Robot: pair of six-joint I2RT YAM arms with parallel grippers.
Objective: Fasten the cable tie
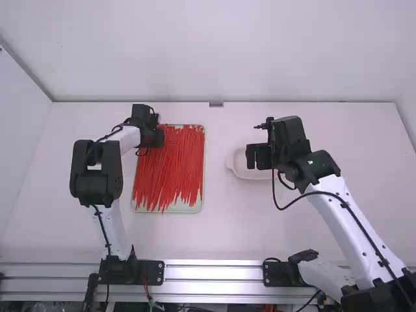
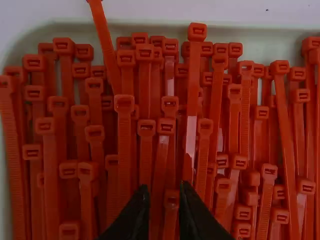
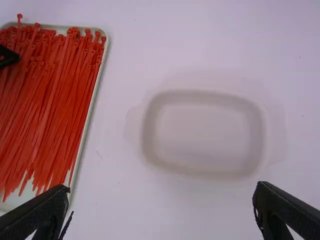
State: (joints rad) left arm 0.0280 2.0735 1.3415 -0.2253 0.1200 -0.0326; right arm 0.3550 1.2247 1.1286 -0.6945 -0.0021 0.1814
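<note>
A heap of red cable ties lies lengthwise in a pale tray left of the table's middle. My left gripper is down in the far left corner of the heap. Its fingers stand a narrow gap apart, not yet closed on one red cable tie whose head sits between them. My right gripper hangs wide open above a white dish, holding nothing.
The white dish stands just right of the tray with a strip of bare table between them. Bare white tabletop stretches to the right, left and front. A metal rail runs along the near edge.
</note>
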